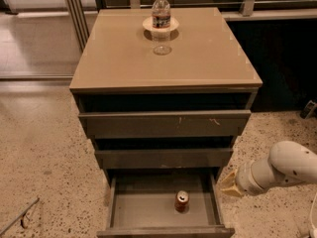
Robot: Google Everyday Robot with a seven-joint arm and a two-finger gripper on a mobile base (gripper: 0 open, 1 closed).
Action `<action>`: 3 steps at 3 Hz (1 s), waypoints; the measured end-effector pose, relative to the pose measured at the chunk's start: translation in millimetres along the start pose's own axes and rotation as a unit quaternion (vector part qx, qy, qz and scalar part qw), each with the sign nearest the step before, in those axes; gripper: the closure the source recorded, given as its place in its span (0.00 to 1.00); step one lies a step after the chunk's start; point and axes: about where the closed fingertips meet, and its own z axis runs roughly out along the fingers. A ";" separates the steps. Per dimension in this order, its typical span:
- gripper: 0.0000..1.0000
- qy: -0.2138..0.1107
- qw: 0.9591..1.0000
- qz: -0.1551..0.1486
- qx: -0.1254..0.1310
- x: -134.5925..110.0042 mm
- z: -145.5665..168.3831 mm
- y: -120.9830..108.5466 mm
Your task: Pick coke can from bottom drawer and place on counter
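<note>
Red-brown can (182,201) stands upright in the open btm drawer (143,208), right of centre. Gripper (229,185) sits outside by the drawer's right side; can't tell if parted or closed. Risk: swinging in low clips that side or topples the can.

The can (182,201), red-brown with a silver top, stands upright in the drawer (141,209), right of middle and toward the near front. The drawer is pulled open. The counter (198,58) lies flat and glossy tan above. My gripper (229,185) hangs just right of the drawer, apart from the can.
</note>
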 end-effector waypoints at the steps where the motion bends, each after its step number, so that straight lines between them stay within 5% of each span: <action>1: 1.00 0.001 1.000 -0.002 -0.011 15.1 18.7 2.4; 3: 1.00 -0.021 0.999 -0.007 -0.027 89.5 121.1 -30.5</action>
